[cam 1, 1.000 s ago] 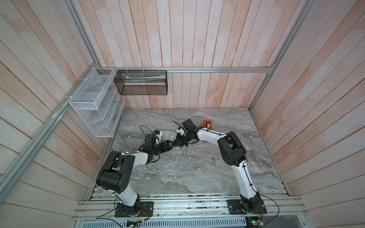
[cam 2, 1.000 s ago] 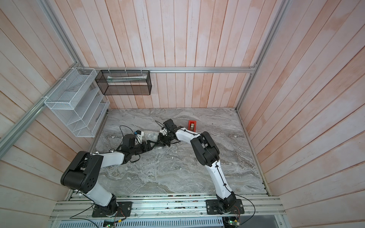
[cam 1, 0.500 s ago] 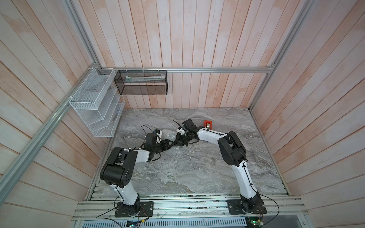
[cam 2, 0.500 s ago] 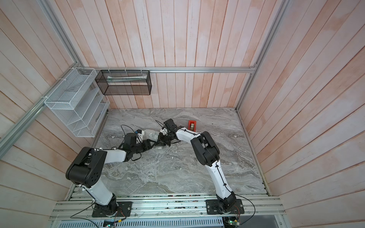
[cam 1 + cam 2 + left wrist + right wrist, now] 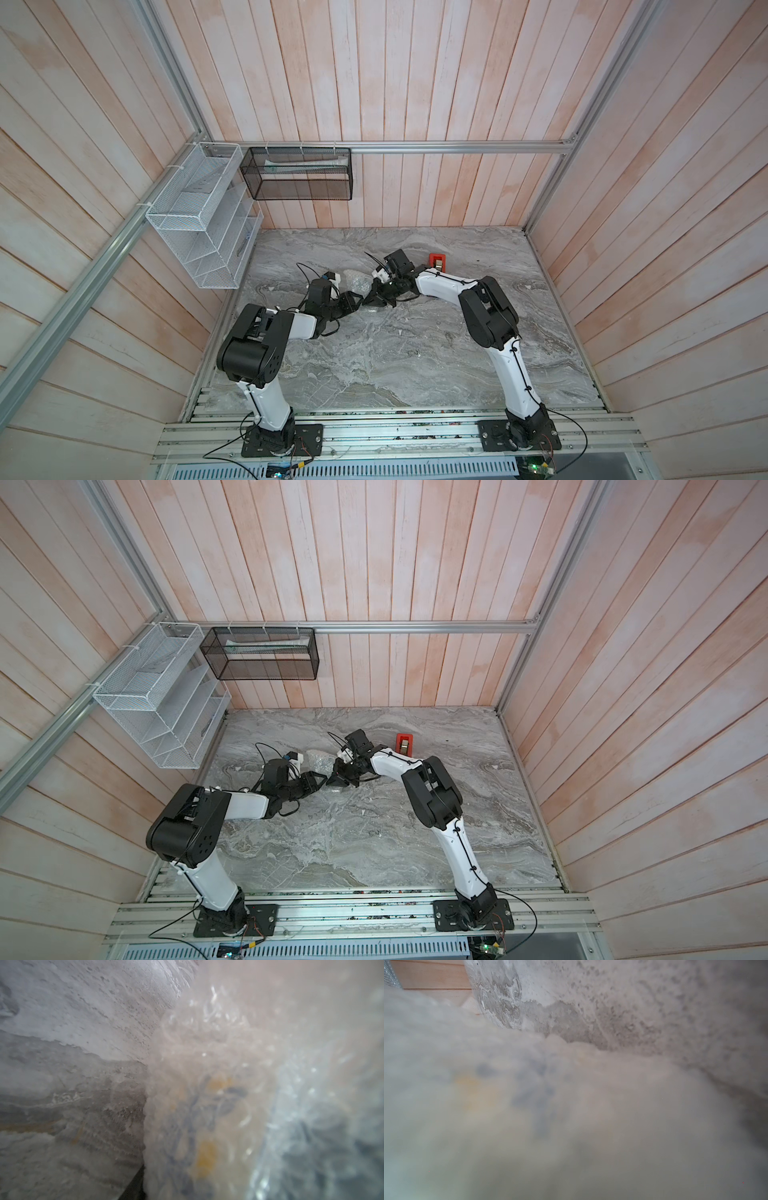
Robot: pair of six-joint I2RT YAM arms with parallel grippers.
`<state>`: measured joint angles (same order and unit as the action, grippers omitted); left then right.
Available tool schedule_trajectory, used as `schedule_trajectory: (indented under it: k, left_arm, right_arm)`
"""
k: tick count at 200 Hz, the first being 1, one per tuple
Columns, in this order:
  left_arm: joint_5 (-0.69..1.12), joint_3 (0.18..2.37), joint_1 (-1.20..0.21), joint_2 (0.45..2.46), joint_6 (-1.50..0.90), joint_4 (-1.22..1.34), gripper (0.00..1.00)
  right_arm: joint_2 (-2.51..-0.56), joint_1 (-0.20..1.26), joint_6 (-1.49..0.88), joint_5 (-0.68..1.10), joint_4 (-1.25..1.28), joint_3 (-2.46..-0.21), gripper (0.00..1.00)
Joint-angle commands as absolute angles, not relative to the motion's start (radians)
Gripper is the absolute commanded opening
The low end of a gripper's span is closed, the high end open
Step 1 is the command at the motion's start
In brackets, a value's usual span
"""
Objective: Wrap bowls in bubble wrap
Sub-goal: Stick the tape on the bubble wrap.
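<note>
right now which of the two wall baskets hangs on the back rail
The black mesh basket; the white wire rack hangs on the side rail instead, to its left.

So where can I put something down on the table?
Bare table: in front, between left arm and right arm, and outside the right arm. Crowded: where they meet at the bubble wrap, near the red tape holder.

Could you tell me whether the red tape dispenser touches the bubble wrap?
Apart. In both top views the right arm lies between the tape dispenser and bubble wrap.
</note>
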<state>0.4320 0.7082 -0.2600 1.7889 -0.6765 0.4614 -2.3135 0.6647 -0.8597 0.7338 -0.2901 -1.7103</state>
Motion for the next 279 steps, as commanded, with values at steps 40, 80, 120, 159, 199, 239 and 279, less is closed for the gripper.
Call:
schedule_trajectory:
  k: [40, 80, 120, 159, 199, 239, 279]
  left_arm:
    - [0.391, 0.767, -0.291, 1.834, -0.725, 0.495, 0.39]
    - [0.374, 0.768, -0.295, 1.823, -0.72, 0.481, 0.36]
    - [0.387, 0.776, -0.296, 1.845, -0.724, 0.496, 0.35]
    - [0.377, 0.776, -0.303, 1.844, -0.72, 0.5, 0.35]
    - [0.376, 0.774, -0.307, 1.845, -0.72, 0.505, 0.35]
    - [0.375, 0.78, -0.31, 1.842, -0.717, 0.496, 0.35]
    - [0.373, 0.777, -0.31, 1.841, -0.715, 0.495, 0.35]
  right_arm:
    - [-2.319, 0.661, -0.835, 0.72, -0.298, -1.701, 0.0]
    - [-2.287, 0.654, -0.817, 0.703, -0.306, -1.681, 0.04]
    - [-2.219, 0.648, -0.802, 0.715, -0.269, -1.637, 0.16]
    - [-2.163, 0.647, -0.785, 0.721, -0.271, -1.618, 0.23]
    - [-2.139, 0.644, -0.773, 0.705, -0.269, -1.614, 0.19]
    - [-2.181, 0.651, -0.77, 0.715, -0.276, -1.631, 0.01]
    - [-2.217, 0.658, -0.765, 0.72, -0.296, -1.663, 0.0]
